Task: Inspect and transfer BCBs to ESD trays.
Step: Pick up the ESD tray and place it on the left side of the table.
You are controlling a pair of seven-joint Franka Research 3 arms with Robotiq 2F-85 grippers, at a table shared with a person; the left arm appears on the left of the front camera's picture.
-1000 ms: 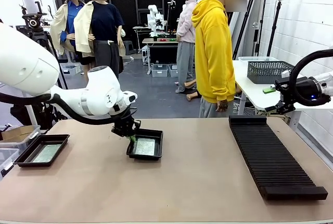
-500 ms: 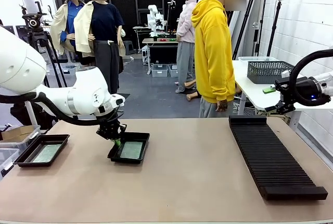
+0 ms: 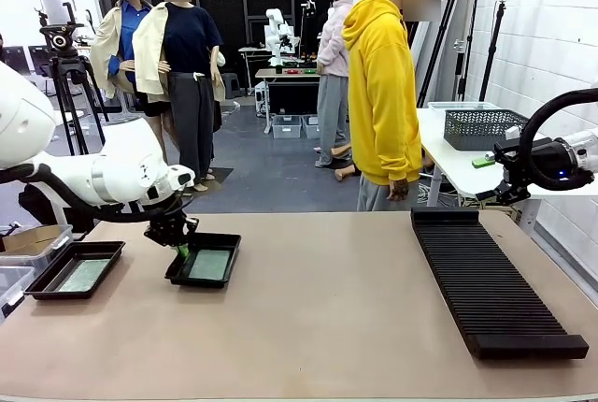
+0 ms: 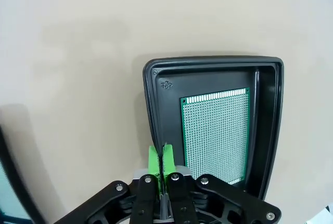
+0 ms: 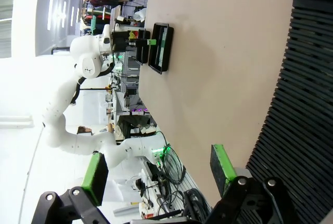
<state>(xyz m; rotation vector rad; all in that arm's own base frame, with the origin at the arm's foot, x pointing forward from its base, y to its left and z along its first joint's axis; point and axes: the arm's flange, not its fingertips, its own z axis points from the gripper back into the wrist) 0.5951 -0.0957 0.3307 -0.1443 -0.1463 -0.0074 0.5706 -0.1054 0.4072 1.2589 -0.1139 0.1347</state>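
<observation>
My left gripper (image 3: 180, 247) is shut on the near-left rim of a black ESD tray (image 3: 224, 243), left of the table's middle. A green BCB (image 3: 209, 265) lies flat inside that tray. In the left wrist view the green pads (image 4: 154, 160) pinch the tray's rim (image 4: 151, 104), with the BCB (image 4: 216, 133) beside them. A second ESD tray (image 3: 42, 282) at the far left edge holds another BCB (image 3: 82, 275). My right gripper (image 3: 505, 182) hangs off the table's right side; the right wrist view shows it open (image 5: 156, 172) and holding nothing.
A long black ribbed rack (image 3: 491, 276) lies along the right of the table. A person in a yellow hoodie (image 3: 383, 93) stands at the far edge. A grey mesh basket (image 3: 481, 128) sits on a side table behind my right gripper.
My left gripper has slid the held tray and its board leftward across the table, closer to the far-left tray. The right arm has stayed still.
</observation>
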